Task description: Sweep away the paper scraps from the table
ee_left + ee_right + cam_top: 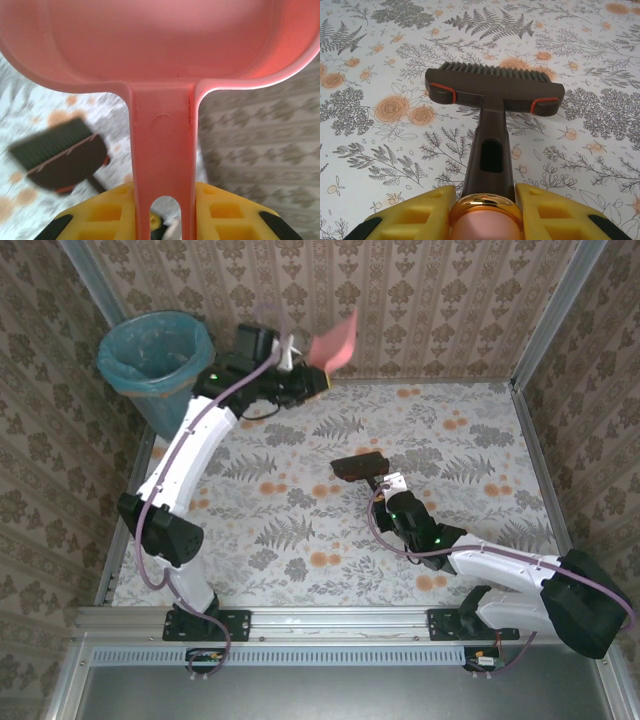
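Right pincer (482, 212): clamped on the brush (492, 90) handle, head over mid tabletop (380, 50).
Left pincer (162, 210): pinching the dustpan (160, 45) handle, raised at the far edge near the bin (155, 355).
Paper scraps: whereabouts unclear, possibly inside the bin.
Handling: feather-light, soft wads that scatter easily; herd them with the bristles into the dustpan, never pinch.

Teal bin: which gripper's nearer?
Left. The left gripper, holding the pink dustpan, hangs just right of the bin at the far-left corner; right gripper holds the brush mid-table, farther off.
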Robot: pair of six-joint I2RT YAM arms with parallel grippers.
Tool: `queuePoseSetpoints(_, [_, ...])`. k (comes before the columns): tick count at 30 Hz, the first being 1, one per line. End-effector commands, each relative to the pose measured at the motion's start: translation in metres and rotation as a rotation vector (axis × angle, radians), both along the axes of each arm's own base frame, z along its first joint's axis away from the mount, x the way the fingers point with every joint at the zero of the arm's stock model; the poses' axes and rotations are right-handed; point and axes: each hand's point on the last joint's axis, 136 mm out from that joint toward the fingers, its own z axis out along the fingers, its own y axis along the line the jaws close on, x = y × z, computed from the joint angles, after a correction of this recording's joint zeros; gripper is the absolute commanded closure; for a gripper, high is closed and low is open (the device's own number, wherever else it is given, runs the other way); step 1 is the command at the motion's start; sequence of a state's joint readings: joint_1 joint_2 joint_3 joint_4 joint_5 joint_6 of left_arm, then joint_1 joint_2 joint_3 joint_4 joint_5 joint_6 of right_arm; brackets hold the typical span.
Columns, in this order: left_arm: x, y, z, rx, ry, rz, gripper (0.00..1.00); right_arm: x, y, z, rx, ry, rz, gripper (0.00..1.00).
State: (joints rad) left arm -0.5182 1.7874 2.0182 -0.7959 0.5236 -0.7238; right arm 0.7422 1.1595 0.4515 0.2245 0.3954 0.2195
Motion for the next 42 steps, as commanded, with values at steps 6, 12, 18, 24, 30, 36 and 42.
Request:
queuePoseSetpoints(6, [-0.015,0.027,-0.131,0.37,0.124,0.002,1.0,0.007,-0.011,0.001,-0.001,-0.022,-0.081,1.0])
queuePoseSetpoints(12, [-0.018,0.048,-0.202,0.529,0.202,0.017,1.0,0.009,-0.008,-0.005,-0.011,-0.006,-0.075,0.98])
queuePoseSetpoints(18, [-0.022,0.052,-0.253,0.597,0.275,-0.017,1.0,0.008,-0.002,-0.008,-0.005,0.007,-0.051,0.95])
queuePoseSetpoints(24, [-0.02,0.065,-0.279,0.683,0.286,-0.001,1.0,0.009,0.0,-0.012,-0.01,0.018,-0.047,0.93])
queuePoseSetpoints(30, [-0.02,0.08,-0.293,0.777,0.295,0.01,1.0,0.01,0.002,-0.017,-0.018,0.042,-0.049,0.91])
queuePoseSetpoints(36, [-0.021,0.085,-0.306,0.824,0.308,0.005,0.99,0.011,0.002,-0.019,-0.021,0.051,-0.054,0.89])
queuePoseSetpoints(42, [-0.024,0.081,-0.31,0.841,0.312,-0.019,0.86,0.011,0.002,-0.02,-0.023,0.054,-0.059,0.83])
